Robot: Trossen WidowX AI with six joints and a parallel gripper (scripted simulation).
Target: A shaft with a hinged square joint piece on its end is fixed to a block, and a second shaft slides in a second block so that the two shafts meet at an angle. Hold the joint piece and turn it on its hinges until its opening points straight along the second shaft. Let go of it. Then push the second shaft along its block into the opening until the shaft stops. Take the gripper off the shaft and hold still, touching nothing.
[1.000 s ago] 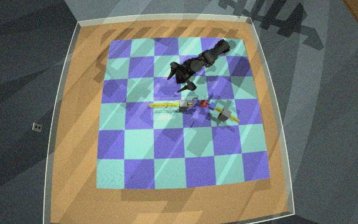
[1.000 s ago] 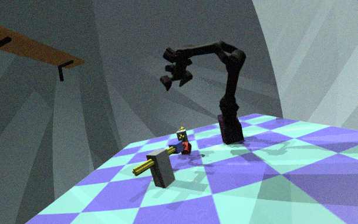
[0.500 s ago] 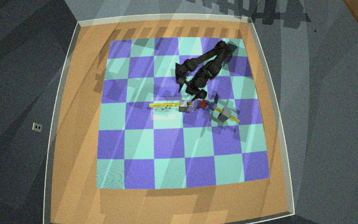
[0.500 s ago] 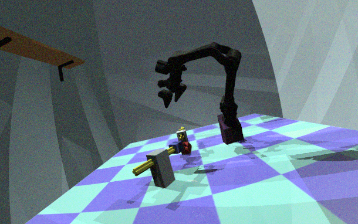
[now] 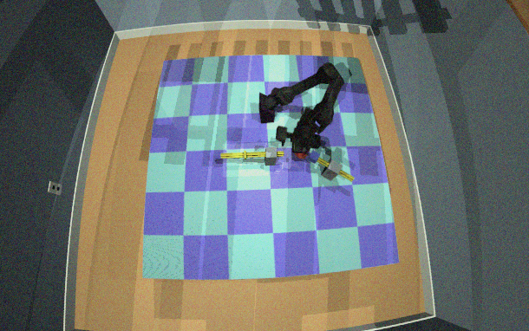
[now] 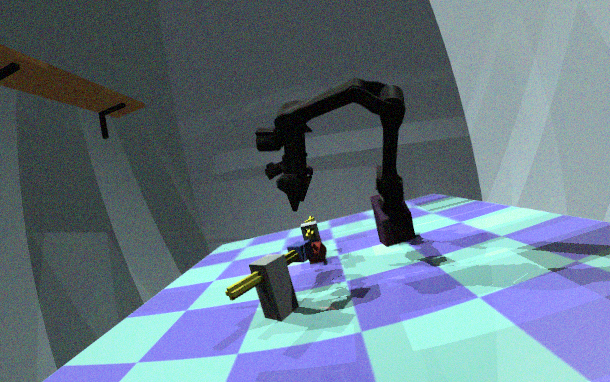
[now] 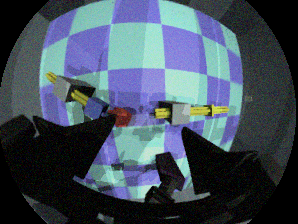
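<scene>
- My black jaws (image 5: pixel 302 152) (image 6: pixel 295 207) are spread around nothing, above the red square joint piece (image 5: pixel 300 155) (image 6: pixel 316 251) (image 7: pixel 121 117), which sits mid-desk, toward the arm's edge.
- That piece is on the blue end of the yellow ribbed fixed shaft (image 5: pixel 346 175) (image 6: pixel 243 285) (image 7: pixel 80 97), carried by a grey block (image 5: pixel 330 170) (image 6: pixel 276 287) (image 7: pixel 64 90); I can't confirm its opening is aligned.
- The yellow ribbed sliding shaft (image 5: pixel 234 155) (image 6: pixel 310 233) (image 7: pixel 200 111) stands apart from it, in the second grey block (image 5: pixel 271 156) (image 6: pixel 310 226) (image 7: pixel 181 113).
- I judge gripping, turning, releasing, pushing and final withdrawal all remain.
</scene>
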